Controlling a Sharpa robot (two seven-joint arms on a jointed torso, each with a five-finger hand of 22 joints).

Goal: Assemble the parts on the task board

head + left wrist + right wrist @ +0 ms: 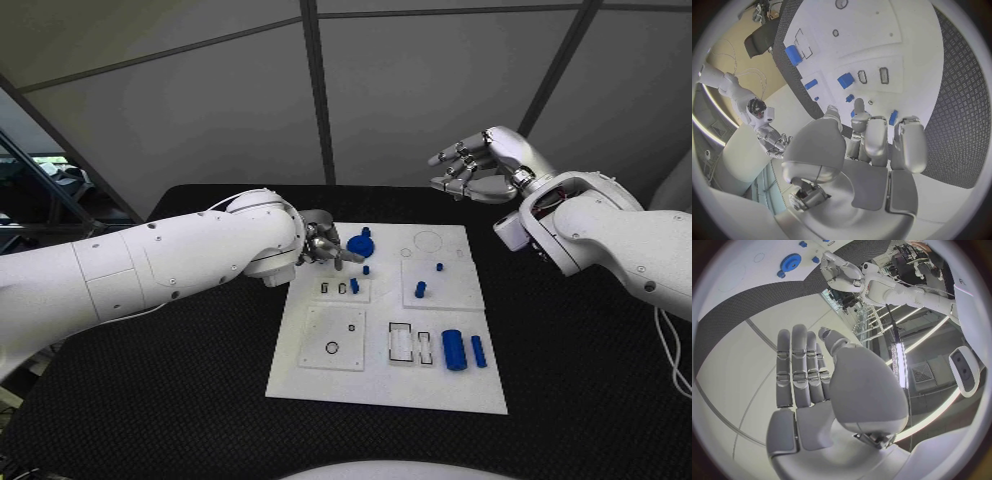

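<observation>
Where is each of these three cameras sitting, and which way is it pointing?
Head view: on the robot's head, looking down at the task board; both arms reach in, left hand over the board, right hand raised beyond it.
Left wrist view: behind the left hand, facing the board.
Right wrist view: behind the right hand, facing mostly the wall.
Shared: the blue gear shows in the head and right wrist views.

Right hand raised, fingers straight and together, holding nothing; beyond its fingertips, task board bearing round blue part; left hand beside.
</observation>
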